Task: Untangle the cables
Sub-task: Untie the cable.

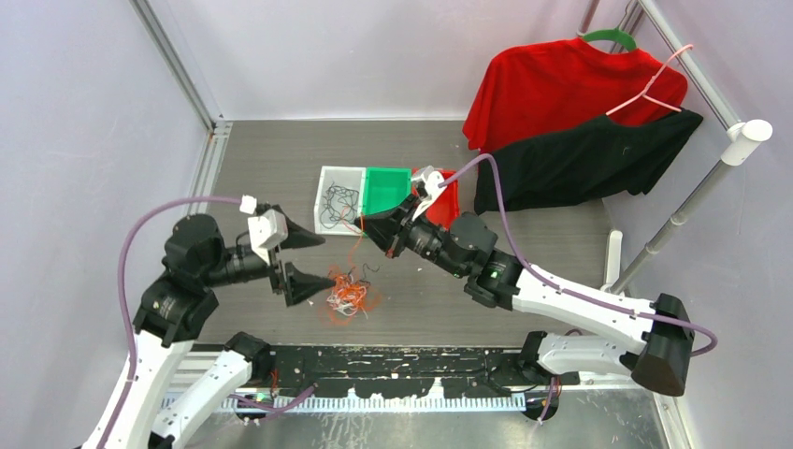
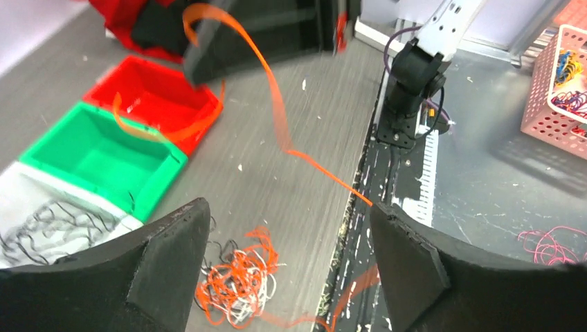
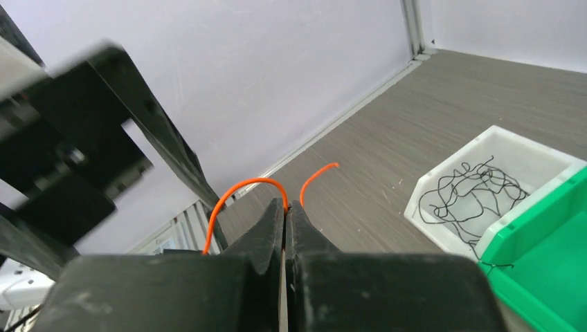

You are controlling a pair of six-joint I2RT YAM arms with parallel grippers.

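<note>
Cords of orange, white and black form a loose tangled heap (image 1: 348, 297) (image 2: 235, 277) on the grey wood-grain table (image 1: 281, 159), on the arm-base side of the green open-topped plastic bin (image 1: 388, 171) (image 2: 163, 180) (image 3: 547, 228) and slightly to its left. The right gripper (image 1: 367, 224) (image 3: 286, 207) hovers at the near left corner of that green bin. Its black jaws are pressed together on a single thin orange cable (image 1: 356, 248) (image 2: 277, 117) (image 3: 249, 183). In the right wrist view this cable arches out on either side of the closed tips. In the overhead view it hangs down towards the heap. The left gripper (image 1: 327, 259) (image 2: 287, 211) is to the left of the green bin and nearer the bases, raised over the heap's left edge. Its two wide black fingers (image 2: 166, 263) are spread far apart with nothing between them. The left wrist view shows the orange cable blurred, curving above that gap. A white plastic bin (image 1: 325, 173) (image 2: 41, 187) (image 3: 498, 135) touches the green bin's left side and holds a loose nest of thin black cords (image 1: 338, 201) (image 3: 471, 194). A red plastic bin (image 1: 447, 208) (image 2: 156, 97) touches the green bin's right side and is partly hidden by the right arm's wrist.
</note>
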